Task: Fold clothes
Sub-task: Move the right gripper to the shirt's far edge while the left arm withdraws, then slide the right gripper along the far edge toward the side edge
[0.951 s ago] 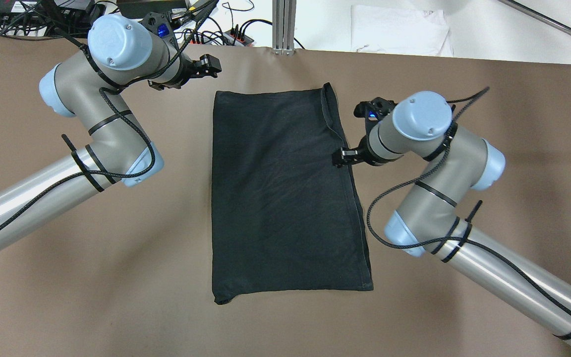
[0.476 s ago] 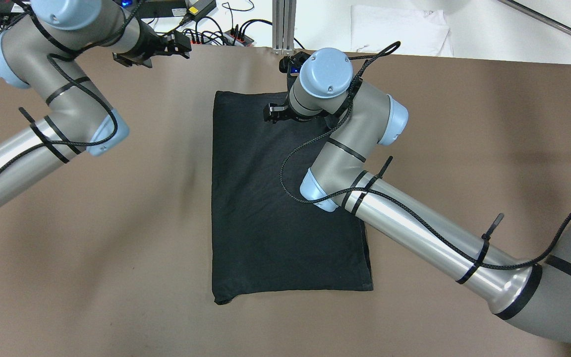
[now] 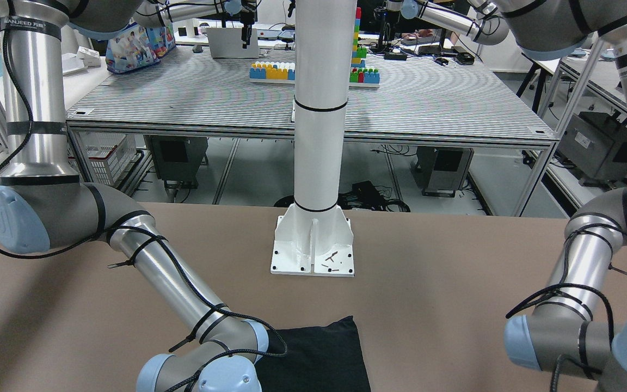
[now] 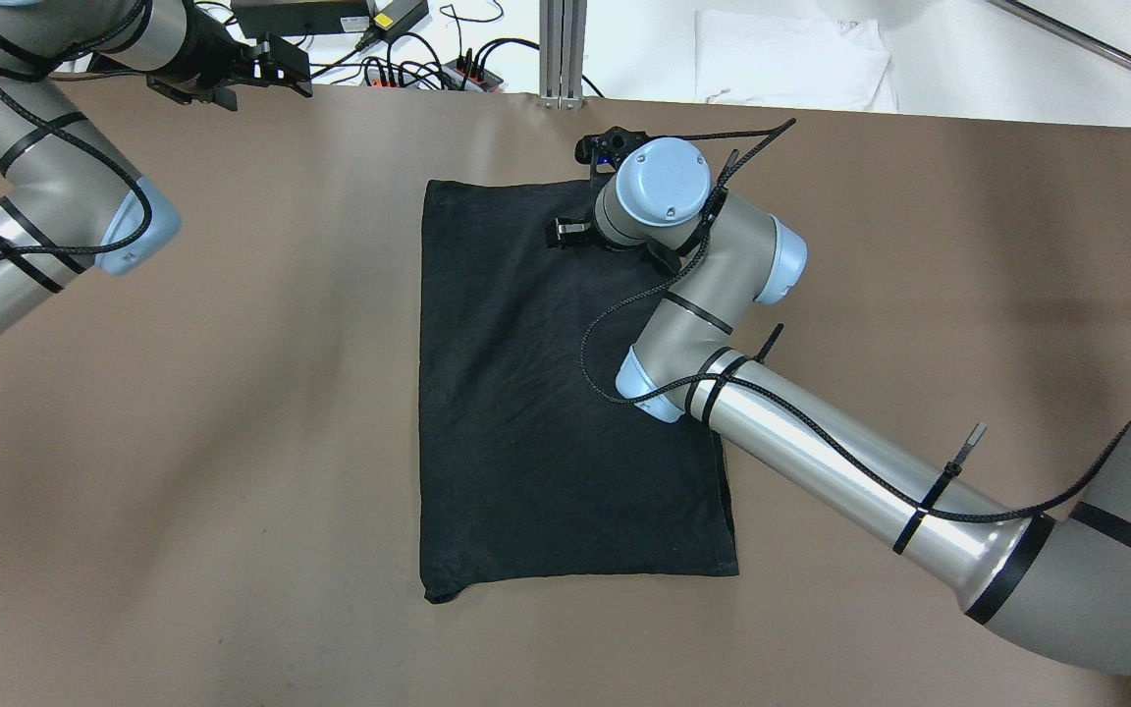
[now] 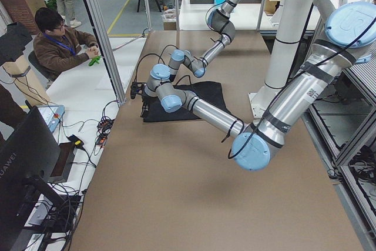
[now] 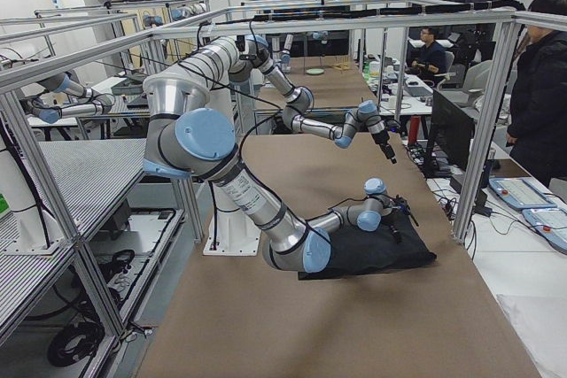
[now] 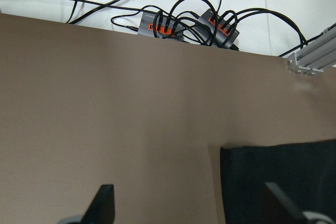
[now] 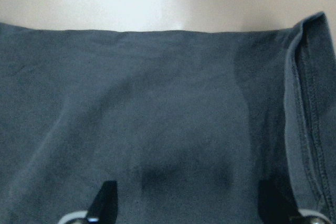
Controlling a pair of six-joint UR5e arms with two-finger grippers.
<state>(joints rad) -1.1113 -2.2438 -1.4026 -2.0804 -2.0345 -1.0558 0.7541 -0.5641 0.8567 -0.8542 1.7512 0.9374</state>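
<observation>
A black garment lies flat on the brown table as a folded rectangle, long side running near to far. It also shows in the front view. My right gripper hovers open just above its far end. In the right wrist view the cloth fills the frame between the spread fingertips, with a hemmed edge at the right. My left gripper is open and empty at the table's far left edge, apart from the garment. The left wrist view shows the cloth's far left corner.
Power strips and cables lie just beyond the table's far edge, also in the left wrist view. An aluminium post stands at far centre. A white cloth lies beyond the table. An operator sits at the side.
My right arm swung from the garment's right edge to over its far end. My left arm pulled back to the far left corner of the table. The garment did not move.
</observation>
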